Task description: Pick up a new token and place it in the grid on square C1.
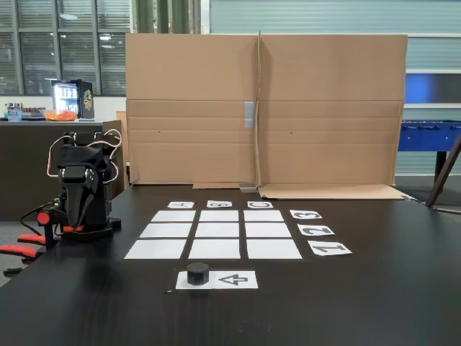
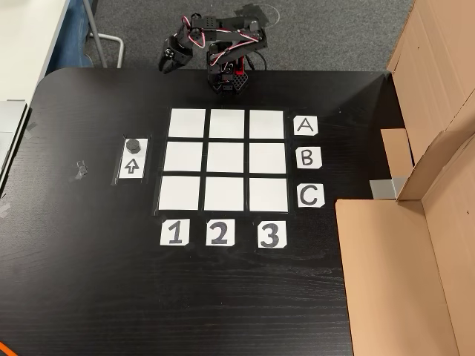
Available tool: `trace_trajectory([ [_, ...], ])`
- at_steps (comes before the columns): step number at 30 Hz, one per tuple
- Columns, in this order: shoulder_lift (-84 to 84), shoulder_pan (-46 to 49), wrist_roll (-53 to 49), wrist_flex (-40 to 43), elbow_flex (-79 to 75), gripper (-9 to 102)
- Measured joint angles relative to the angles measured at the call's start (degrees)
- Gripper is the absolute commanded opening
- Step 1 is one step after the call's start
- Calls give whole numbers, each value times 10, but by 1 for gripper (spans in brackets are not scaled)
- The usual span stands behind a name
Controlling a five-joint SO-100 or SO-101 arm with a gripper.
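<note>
Fixed view: black bench seen from its near edge, cardboard screen standing along the far side.
Arm: folded at the left bench edge in the fixed view; at the top edge in the other view.
Fingers: pointing down, held out to the left of the arm's base in the other view; cannot tell whether parted or together.
Token: black puck resting on the arrow sheet, at the sheet's left end in the fixed view; in the other view at the sheet's top end, above the printed arrow.
Grid: nine white cells, flat on the bench, every cell bare.
Square C1: bottom-left cell in the other view; in the fixed view the near-right cell.
Labels: A, B, C down the grid's right side, 1, 2, 3 along its lower side, in the other view.
Arrow sheet to grid: just beside the grid's left column in the other view, a narrow dark strip between.
Open room: wide bare bench below and left of the grid in the other view; cardboard panels crowd the right edge.
</note>
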Motion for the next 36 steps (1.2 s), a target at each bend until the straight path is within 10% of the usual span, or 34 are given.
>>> trace_trajectory([
  [36,-633,-131,-34,294,-737,38],
])
